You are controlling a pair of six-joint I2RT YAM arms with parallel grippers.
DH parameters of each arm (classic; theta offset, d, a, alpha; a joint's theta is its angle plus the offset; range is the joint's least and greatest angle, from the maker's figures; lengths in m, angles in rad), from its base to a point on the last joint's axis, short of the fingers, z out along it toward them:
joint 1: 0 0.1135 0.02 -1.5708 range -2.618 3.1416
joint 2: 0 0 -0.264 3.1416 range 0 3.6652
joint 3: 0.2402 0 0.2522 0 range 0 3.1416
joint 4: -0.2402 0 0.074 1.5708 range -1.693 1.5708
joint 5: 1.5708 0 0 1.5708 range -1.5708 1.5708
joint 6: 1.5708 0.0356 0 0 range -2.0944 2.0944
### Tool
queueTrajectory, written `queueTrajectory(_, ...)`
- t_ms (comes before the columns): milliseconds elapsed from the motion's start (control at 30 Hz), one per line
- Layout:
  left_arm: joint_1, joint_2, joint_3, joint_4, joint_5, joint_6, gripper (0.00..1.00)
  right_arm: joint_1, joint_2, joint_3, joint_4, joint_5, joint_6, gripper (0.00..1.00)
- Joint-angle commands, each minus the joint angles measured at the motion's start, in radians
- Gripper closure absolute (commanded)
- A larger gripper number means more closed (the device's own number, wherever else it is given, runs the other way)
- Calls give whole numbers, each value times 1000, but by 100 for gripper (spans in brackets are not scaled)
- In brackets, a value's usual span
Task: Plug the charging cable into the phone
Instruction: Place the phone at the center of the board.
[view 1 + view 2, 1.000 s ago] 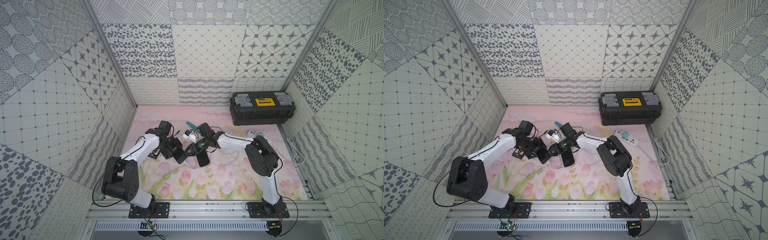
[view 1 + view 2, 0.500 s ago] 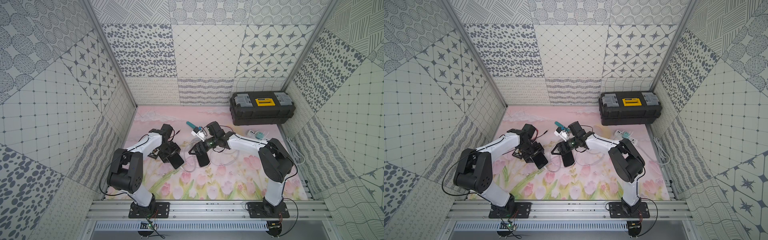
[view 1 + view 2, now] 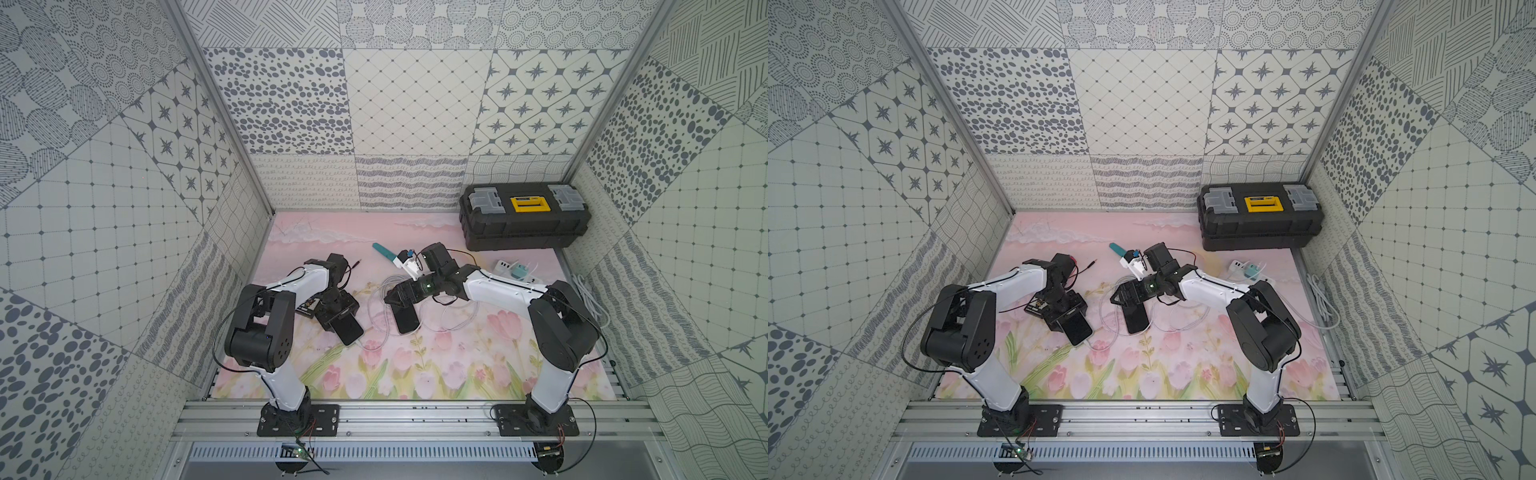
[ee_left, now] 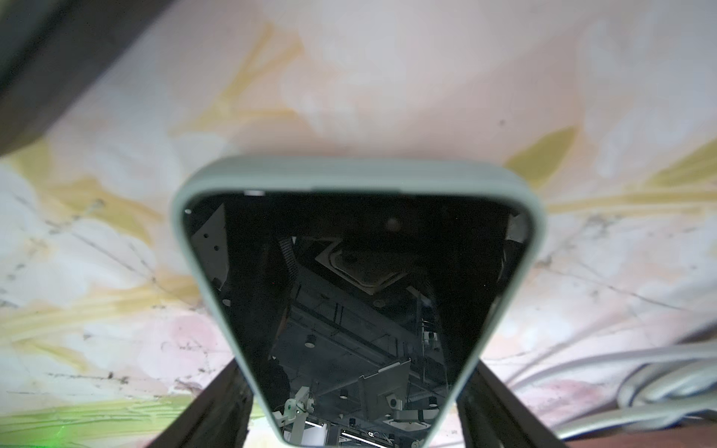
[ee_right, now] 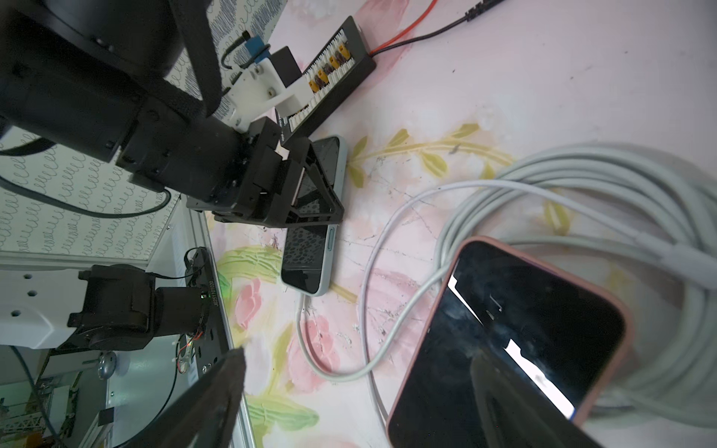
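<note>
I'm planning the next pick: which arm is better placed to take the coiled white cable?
Right, probably. The right gripper is open over the pink-cased phone, beside the white cable coil. The left gripper is clamped around the blue-cased phone, farther from the coil.

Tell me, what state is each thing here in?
Left gripper: jaws closed on the pale-blue-cased phone.
Right gripper: jaws open, empty.
Pale-blue-cased phone: screen dark, charging cable apparently plugged in.
Pink-cased phone: flat on the cable's coil, screen dark.
Toolbox: lid shut.
</note>
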Motion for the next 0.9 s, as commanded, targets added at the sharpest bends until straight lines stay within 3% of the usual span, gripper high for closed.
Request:
queueTrajectory(0,2,3,0,-86,-24,23,39,-3,-31,-15,19,33,3,3)
queueTrajectory(67,1,-3,0,-92,-31,23,26,-4,-31,-15,19,31,2,3)
queueTrajectory(133,0,-6,3,-102,-42,21,5,-3,-31,-15,19,32,1,3)
queueTrajectory(167,1,-7,4,-107,-48,20,2,-4,-31,-14,19,36,2,3)
queueTrajectory(433,-5,-122,24,-165,-91,-1,1,-9,-42,-15,15,76,15,4)
queueTrajectory(633,-95,-289,126,-233,-147,-50,4,-57,-86,-37,15,180,94,8)
queueTrajectory(867,-305,-131,273,-227,-126,-146,8,-127,-151,-84,13,231,167,12)
